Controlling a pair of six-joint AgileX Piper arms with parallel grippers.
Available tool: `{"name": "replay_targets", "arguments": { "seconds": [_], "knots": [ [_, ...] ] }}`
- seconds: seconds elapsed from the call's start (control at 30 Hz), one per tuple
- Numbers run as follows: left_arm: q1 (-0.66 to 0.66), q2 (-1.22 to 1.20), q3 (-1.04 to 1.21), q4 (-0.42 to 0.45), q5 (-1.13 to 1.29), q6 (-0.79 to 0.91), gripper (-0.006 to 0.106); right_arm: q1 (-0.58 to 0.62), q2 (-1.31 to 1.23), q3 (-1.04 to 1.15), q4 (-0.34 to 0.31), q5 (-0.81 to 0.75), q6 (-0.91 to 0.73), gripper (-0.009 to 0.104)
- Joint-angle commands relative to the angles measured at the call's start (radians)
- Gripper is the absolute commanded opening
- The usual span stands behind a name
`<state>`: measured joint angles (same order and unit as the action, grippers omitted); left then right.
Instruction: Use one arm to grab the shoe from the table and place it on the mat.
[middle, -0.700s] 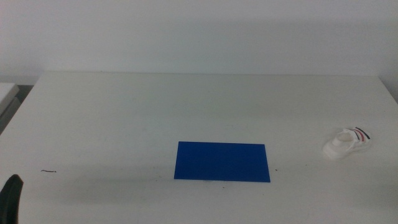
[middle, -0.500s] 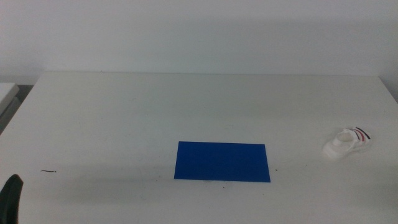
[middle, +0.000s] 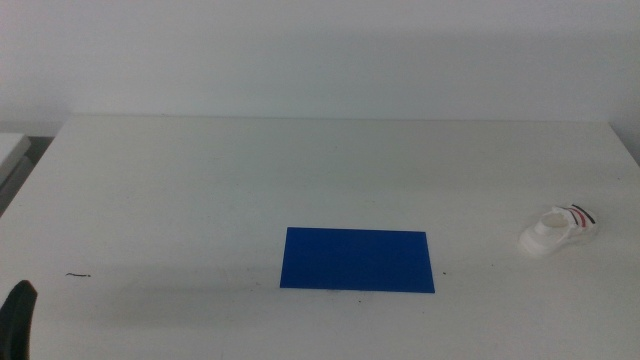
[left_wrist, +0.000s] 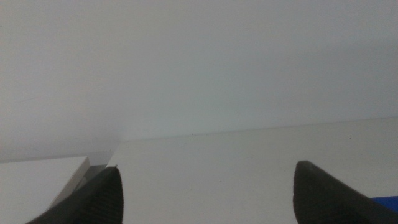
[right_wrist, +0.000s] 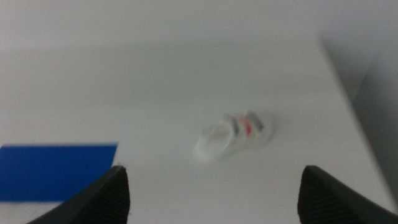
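Nothing has shifted on the table since the earlier frames. Your shoe lies on the white table, well apart from the blue mat, and directly ahead of the right gripper, whose jaws stand wide apart and empty. The left gripper's jaws are spread and empty too, far from the shoe. I'd judge the risk is clipping the rounded sole and nudging the shoe toward the nearby table edge. Only the right wrist view shows that gripper lined up with the shoe; the middle view shows no right arm at all.
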<state>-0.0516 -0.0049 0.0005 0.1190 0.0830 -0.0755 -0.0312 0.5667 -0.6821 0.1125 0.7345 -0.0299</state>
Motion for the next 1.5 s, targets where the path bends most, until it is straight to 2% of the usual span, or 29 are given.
{"name": "replay_targets", "arguments": {
  "seconds": [0.0,0.17,0.23,0.3,0.47,0.67,0.83,0.97,1.37,1.47],
  "knots": [
    [0.000,0.005,0.000,-0.002,-0.012,-0.002,0.094,0.003,0.144,-0.106,0.020,0.101,0.056,0.091],
    [0.000,0.005,0.000,-0.002,-0.012,-0.002,0.094,0.003,0.426,-0.324,-0.006,0.256,0.459,0.091],
    [0.000,0.005,0.000,-0.002,-0.012,-0.002,0.094,0.003,0.518,-0.377,-0.016,0.274,0.533,0.091],
    [0.000,0.005,0.000,-0.002,-0.012,-0.002,0.094,0.003,0.607,-0.418,-0.056,0.245,0.591,0.091],
    [0.000,0.005,0.000,-0.002,-0.012,-0.002,0.094,0.001,0.813,-0.497,-0.068,0.218,0.756,0.091],
    [0.000,0.005,0.000,-0.002,-0.012,-0.002,0.094,0.001,1.029,-0.579,-0.144,0.236,0.838,0.091],
    [0.000,0.005,0.000,-0.002,-0.012,-0.002,0.094,0.001,1.130,-0.590,-0.163,0.198,0.943,0.091],
    [0.000,0.005,0.000,-0.002,-0.012,-0.002,0.094,0.001,1.181,-0.595,-0.163,0.156,1.025,0.091],
    [0.000,0.005,0.000,-0.002,-0.012,-0.002,0.094,0.031,1.335,-0.595,-0.156,0.015,1.025,0.090],
    [0.000,0.005,0.000,-0.002,-0.012,-0.002,0.094,0.031,1.368,-0.595,-0.156,0.001,1.028,0.086]
  ]
}}
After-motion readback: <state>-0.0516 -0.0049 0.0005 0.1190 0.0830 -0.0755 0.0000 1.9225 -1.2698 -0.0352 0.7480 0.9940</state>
